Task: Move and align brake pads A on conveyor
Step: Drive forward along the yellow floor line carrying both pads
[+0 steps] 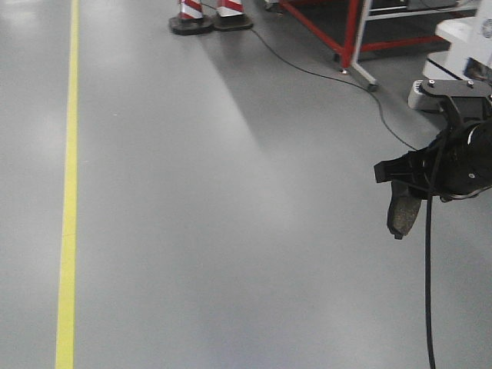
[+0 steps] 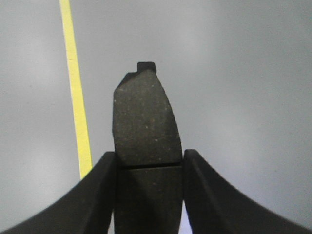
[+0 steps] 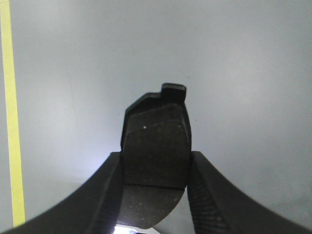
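Left end effector (image 2: pixel 148 156) fills the near view, pressed onto both long edges of a brake pad (image 2: pixel 144 112), pinching it near mid-length. Right end effector (image 3: pixel 156 157) same, clamped on a second pad (image 3: pixel 155 129). Below both: grey floor (image 1: pixel 231 200), yellow line (image 1: pixel 69 192) off to the left. Conveyor not in view, so both pads hang in mid-air over the floor. Risk, imo: grip's on thin edges only; a jolt in transit could twist or drop a pad, & any tilt = misaligned placement.
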